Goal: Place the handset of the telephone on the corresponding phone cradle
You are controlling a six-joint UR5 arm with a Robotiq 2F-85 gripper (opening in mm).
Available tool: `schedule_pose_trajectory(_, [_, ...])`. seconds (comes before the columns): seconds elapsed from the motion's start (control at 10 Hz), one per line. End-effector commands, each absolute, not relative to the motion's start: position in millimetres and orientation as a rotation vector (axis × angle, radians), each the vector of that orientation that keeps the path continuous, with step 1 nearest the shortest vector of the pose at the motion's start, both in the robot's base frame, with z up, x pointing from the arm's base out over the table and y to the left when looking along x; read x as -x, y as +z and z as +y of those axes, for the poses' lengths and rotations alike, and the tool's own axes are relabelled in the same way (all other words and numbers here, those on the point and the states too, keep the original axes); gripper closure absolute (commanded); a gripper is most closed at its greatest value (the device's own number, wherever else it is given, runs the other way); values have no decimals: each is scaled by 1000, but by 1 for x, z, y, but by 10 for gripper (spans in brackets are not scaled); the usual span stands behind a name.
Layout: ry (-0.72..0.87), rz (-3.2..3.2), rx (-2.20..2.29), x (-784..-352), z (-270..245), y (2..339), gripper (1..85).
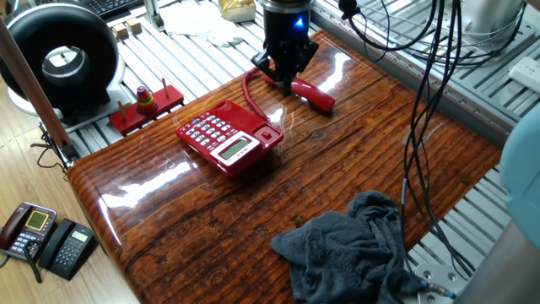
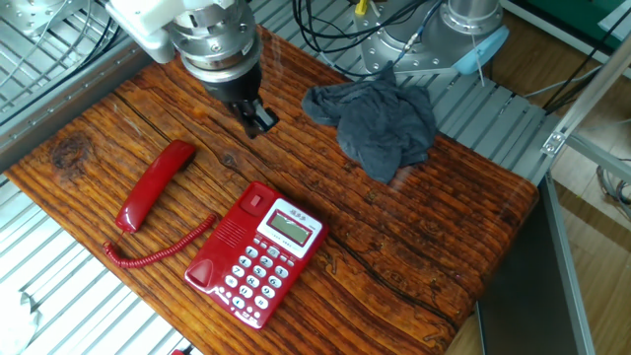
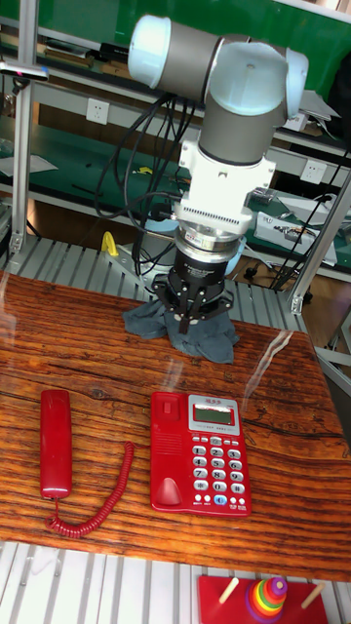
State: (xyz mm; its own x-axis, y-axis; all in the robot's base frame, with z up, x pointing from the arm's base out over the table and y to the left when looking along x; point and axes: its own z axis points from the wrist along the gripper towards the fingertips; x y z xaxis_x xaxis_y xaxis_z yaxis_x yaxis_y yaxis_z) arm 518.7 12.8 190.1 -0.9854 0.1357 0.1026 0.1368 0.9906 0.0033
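Observation:
The red handset (image 2: 153, 185) lies flat on the wooden table, left of the red telephone (image 2: 256, 251) in the tall view, joined to it by its coiled cord (image 2: 158, 251). The phone cradle (image 2: 224, 240), the recessed strip beside the keypad, is bare. My gripper (image 2: 259, 122) hangs above the table beyond the handset's far end, fingers pressed together and holding nothing. In the one fixed view the gripper (image 1: 284, 85) covers the handset's (image 1: 310, 94) left end. The tall view shows the handset (image 3: 56, 442), telephone (image 3: 200, 453), cradle (image 3: 168, 453) and gripper (image 3: 192, 320).
A crumpled grey cloth (image 2: 380, 123) lies at the table's far end. A red ring-stacking toy (image 1: 145, 103) and a black round device (image 1: 63, 59) stand off the table's edge. Two dark phones (image 1: 42, 236) lie on the floor. Cables (image 1: 422, 101) hang over one side.

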Motion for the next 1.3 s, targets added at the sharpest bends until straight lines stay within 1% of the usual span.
schedule_pose_trajectory(0.0, [81, -3124, 117, -540, -3, 189, 847])
schedule_pose_trajectory(0.2, [156, -3160, 36, -552, -20, 185, 847])
schedule_pose_trajectory(0.3, [105, -3174, 55, -556, -15, 179, 847])
schedule_pose_trajectory(0.4, [134, -3159, 24, -548, -23, 182, 847])
schedule_pose_trajectory(0.5, [109, -3148, 44, -541, -23, 183, 847])
schedule_pose_trajectory(0.7, [102, -3145, 27, -538, -27, 179, 847])
schedule_pose_trajectory(1.2, [47, -3147, 35, -539, -19, 177, 847])
